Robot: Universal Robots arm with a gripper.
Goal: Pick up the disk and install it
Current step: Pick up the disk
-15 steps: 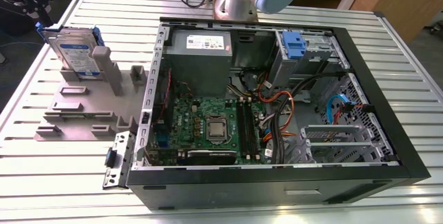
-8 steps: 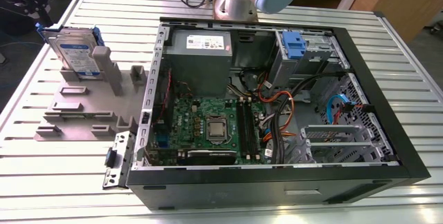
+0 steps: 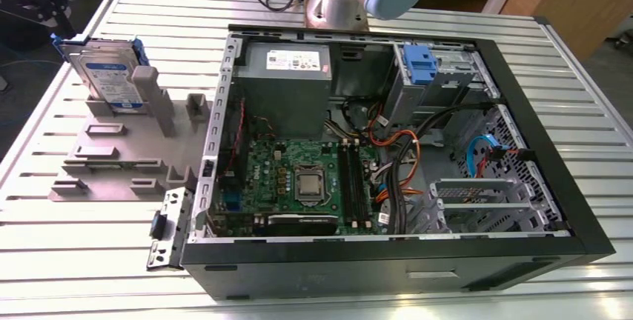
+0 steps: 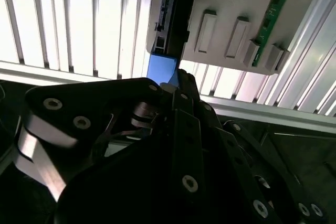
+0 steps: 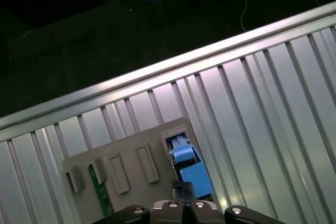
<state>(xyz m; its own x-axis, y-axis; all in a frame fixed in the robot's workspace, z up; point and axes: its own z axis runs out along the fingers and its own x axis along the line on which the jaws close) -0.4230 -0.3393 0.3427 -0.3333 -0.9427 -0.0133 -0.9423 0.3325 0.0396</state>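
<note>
Exterior view: slatted metal table [image 3: 59,261] carries the open computer case [image 3: 554,209]. To the exterior view's left of the case sits a grey fixture [image 3: 109,164] — the disk [image 3: 107,75] stands on edge in it, blue rails showing. Second wrist view: gripper [image 4: 176,77] near the disk's blue rail — closed, holding nothing.

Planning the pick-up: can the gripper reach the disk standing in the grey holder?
Probably yes. The disk stands upright in the grey holder, its blue-railed top edge bare, and the gripper hangs close to it in both wrist views.
</note>
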